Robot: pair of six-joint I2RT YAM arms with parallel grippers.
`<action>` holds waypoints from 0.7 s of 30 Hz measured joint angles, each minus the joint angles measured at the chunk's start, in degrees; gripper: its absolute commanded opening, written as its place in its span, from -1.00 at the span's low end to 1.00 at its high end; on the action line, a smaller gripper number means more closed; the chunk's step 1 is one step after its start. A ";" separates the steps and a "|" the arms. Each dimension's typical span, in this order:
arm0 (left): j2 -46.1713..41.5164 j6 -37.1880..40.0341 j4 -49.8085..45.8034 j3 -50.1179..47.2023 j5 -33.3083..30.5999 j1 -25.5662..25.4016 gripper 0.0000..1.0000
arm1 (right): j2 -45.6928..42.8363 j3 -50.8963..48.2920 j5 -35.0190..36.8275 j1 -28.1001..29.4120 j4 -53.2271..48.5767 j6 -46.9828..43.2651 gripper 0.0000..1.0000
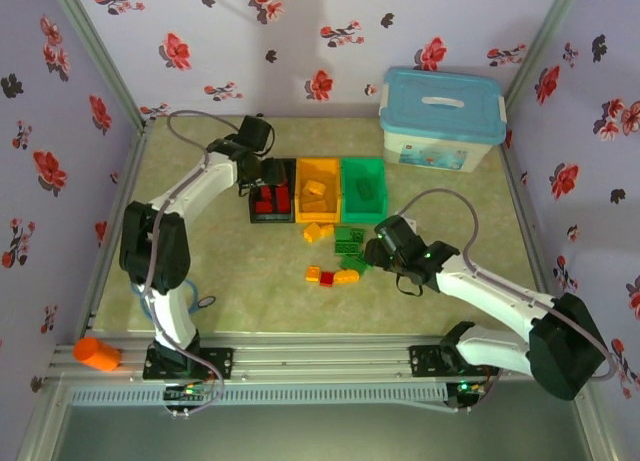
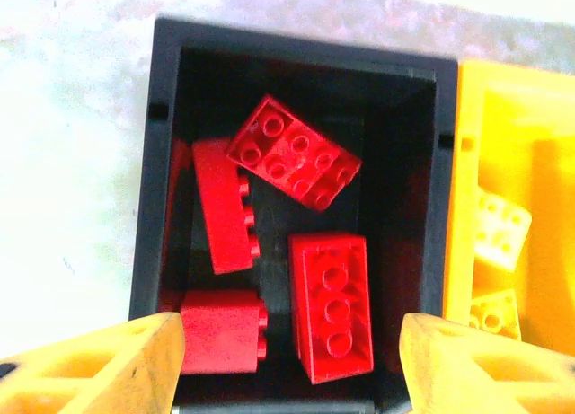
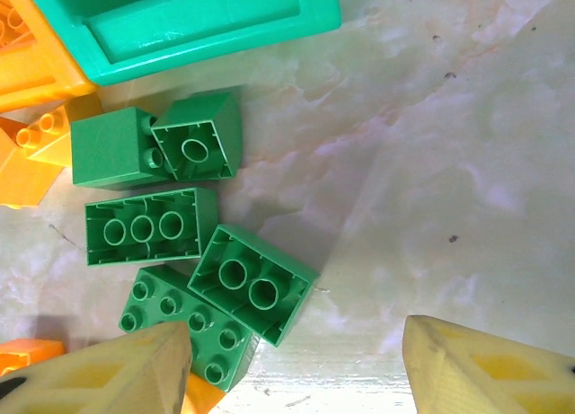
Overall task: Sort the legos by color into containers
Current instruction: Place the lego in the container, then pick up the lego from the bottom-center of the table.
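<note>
My left gripper (image 2: pixel 292 360) hangs open over the black container (image 2: pixel 153 207), with nothing between its yellow fingers (image 2: pixel 117 365). Several red legos (image 2: pixel 294 152) lie loose inside that bin. Beside it stand the yellow-orange container (image 1: pixel 300 191), holding yellow bricks (image 2: pixel 501 230), and the green container (image 1: pixel 345 181). My right gripper (image 3: pixel 296 369) is open just above the table, next to a cluster of green legos (image 3: pixel 252 284) in front of the green container (image 3: pixel 198 28). From above, the left gripper (image 1: pixel 262 171) is at the black bin (image 1: pixel 252 206) and the right gripper (image 1: pixel 372 249) by the green bricks (image 1: pixel 350 243).
Yellow-orange bricks (image 1: pixel 318 231) and a small red one (image 1: pixel 327 280) lie on the table left of my right gripper. A large white box with a blue lid (image 1: pixel 442 118) stands at the back right. An orange cylinder (image 1: pixel 96 354) rests on the front rail at the left.
</note>
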 measured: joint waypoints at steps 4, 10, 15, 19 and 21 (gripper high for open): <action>-6.99 -0.79 1.51 -7.13 0.52 -0.57 0.29 | 0.50 -0.02 -0.04 0.00 0.15 0.02 0.33; -16.46 -2.27 3.28 -14.93 0.92 -0.76 0.29 | 2.73 0.31 -0.44 0.00 0.26 0.02 0.39; -23.80 -3.65 6.49 -24.55 1.18 -2.10 0.29 | 6.34 4.00 -1.38 0.07 0.26 -0.02 0.39; -27.47 -4.48 7.04 -29.75 1.33 -3.69 0.29 | 8.35 6.49 -1.51 1.14 0.48 -0.07 0.38; -28.79 -5.09 7.50 -32.26 1.38 -4.37 0.29 | 9.79 7.63 -1.51 2.19 0.44 -0.24 0.38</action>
